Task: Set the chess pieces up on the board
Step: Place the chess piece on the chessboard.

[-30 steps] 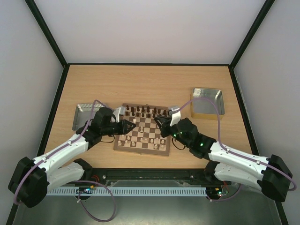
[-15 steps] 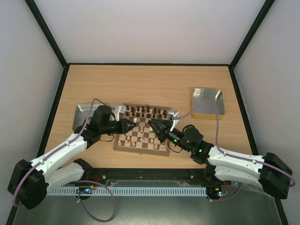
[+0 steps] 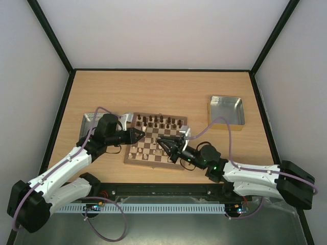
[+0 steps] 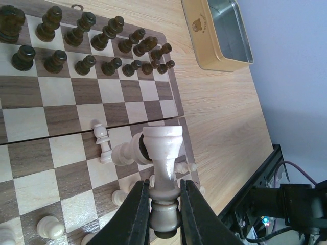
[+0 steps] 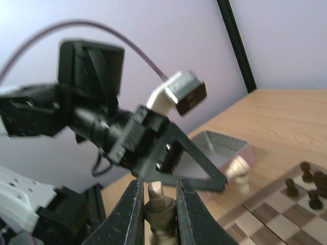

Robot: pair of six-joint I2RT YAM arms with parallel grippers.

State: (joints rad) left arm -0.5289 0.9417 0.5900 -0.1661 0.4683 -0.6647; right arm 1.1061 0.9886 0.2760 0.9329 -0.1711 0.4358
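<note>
Surface: a light wooden table inside pale walls edged with black frame bars.
Board: the square wooden chessboard with dark brown and cream squares lies toward the table's 6 o'clock edge, between my two arms.
Dark side: the dark brown wooden chessmen stand in two rows along the board's 12 o'clock edge.
Light side: the small cream wooden chessmen are spread loosely over the 6 o'clock half; one cream pawn stands upright near the board's midline.
Left gripper: my left gripper is clamped on the base of a tall cream wooden piece with a flared crown, over the board's 9 o'clock side, tips pointing toward 3 o'clock. I cannot tell whether the piece touches the board.
Right gripper: my right gripper pinches a small cream wooden piece with a knobbed top over the board's middle, tips toward 9 o'clock, near my left fingertips but apart.
Trays: a shiny square metal tray sits at the board's 9 o'clock, partly under my left arm; a yellow-walled square metal tray sits at 2 o'clock, well apart.
</note>
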